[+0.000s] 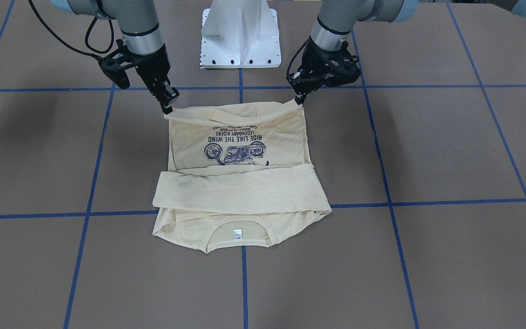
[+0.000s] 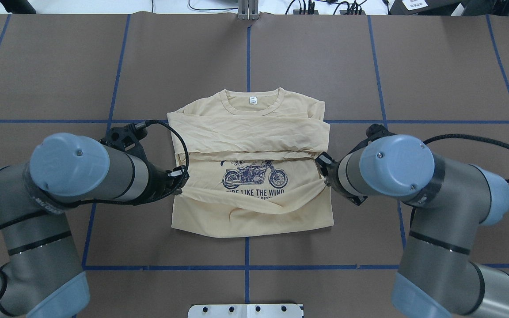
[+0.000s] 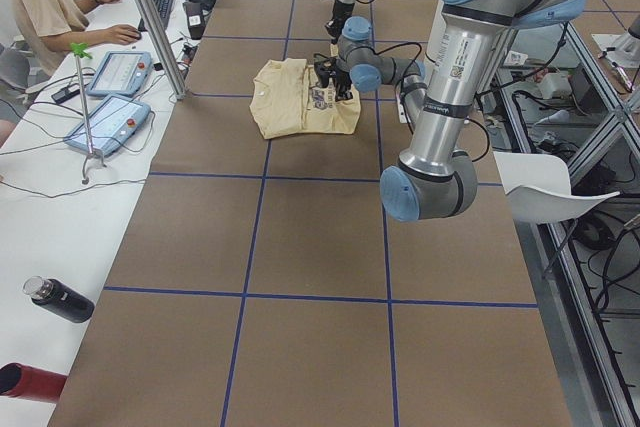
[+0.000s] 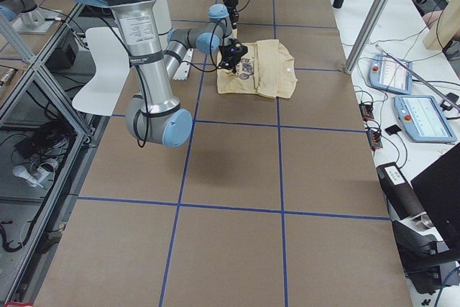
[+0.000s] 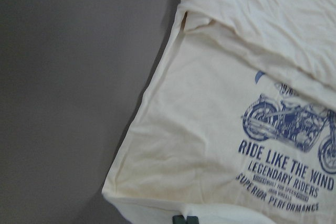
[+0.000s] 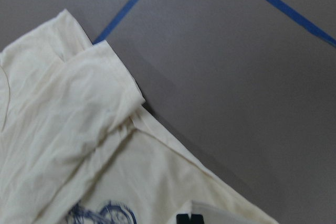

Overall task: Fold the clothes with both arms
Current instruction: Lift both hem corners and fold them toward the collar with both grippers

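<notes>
The pale cream-yellow shirt (image 1: 240,192) lies front-up at the table's middle. Both sleeves are folded across its chest, and its white neck tag (image 2: 252,100) is on the side far from the robot. The navy motorcycle print (image 5: 289,124) shows below the sleeves. My left gripper (image 1: 298,99) is shut on one hem corner and my right gripper (image 1: 168,108) is shut on the other. Between them the hem edge is raised off the table and hangs in a shallow sag over the print's lower text. In the overhead view the left gripper (image 2: 183,176) and right gripper (image 2: 323,174) flank the shirt (image 2: 250,132).
The white pedestal base (image 1: 241,34) stands at the table's robot side. Blue tape lines (image 1: 244,283) grid the brown table. A side bench holds tablets (image 3: 105,125) and a dark bottle (image 3: 58,299), with a seated person (image 3: 40,7) and a metal pole (image 3: 150,22).
</notes>
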### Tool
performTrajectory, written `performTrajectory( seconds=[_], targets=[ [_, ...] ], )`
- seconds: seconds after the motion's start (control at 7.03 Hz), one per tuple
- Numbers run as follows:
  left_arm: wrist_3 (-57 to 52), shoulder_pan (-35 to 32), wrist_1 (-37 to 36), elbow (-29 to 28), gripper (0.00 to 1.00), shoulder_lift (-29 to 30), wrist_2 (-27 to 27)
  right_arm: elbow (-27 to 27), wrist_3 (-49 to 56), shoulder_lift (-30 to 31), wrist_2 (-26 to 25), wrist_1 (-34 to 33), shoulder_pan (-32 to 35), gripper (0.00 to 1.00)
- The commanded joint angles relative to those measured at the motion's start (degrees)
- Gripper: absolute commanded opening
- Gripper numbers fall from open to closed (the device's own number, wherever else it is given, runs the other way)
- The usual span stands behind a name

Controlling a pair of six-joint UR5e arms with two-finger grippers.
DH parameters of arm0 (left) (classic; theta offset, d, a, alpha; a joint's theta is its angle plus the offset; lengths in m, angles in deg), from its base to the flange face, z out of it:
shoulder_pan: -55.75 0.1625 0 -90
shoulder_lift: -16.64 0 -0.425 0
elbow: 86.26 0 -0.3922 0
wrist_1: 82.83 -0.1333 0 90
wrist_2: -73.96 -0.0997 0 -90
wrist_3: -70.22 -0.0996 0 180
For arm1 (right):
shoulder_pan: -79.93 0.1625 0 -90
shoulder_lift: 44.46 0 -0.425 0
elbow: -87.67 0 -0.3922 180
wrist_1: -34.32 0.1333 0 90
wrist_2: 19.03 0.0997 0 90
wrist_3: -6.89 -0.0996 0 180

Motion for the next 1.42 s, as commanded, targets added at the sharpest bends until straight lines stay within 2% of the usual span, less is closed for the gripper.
performTrajectory(
  seconds=[0.0,0.28,0.43,0.57,0.71,0.85,1.0,1.28],
  targets=[
    [-7.16,-7.19,2.26,-2.34,0.00,0.47,4.22,9.09,2.64,-5.84,1.32,0.40,6.66,0.00],
    [-9.54,-9.67,7.61,-8.90,0.00,0.73,4.33,11.66,4.12,-7.26,4.56,0.40,12.12,0.00],
    [-9.72,-11.07,11.46,-12.68,0.00,1.08,4.33,19.60,5.00,-12.76,4.58,0.66,12.40,0.00],
    [-9.89,-11.78,15.76,-17.24,0.00,1.44,4.15,27.16,5.10,-16.03,4.32,5.45,12.57,0.00],
    [-9.81,-12.40,16.85,-23.20,0.00,5.53,3.98,33.15,5.01,-16.15,4.05,13.15,12.75,0.00],
    [-9.63,-12.58,18.08,-29.09,0.00,9.49,2.58,36.87,5.27,-16.50,3.35,15.58,12.93,0.00],
    [-9.46,-12.67,22.18,-32.63,0.00,10.48,0.48,39.95,6.40,-18.07,2.39,15.78,12.93,0.00],
    [-9.72,-14.51,23.98,-34.25,0.00,11.89,0.37,41.12,8.16,-18.79,2.29,15.69,13.10,0.00]
  ],
)
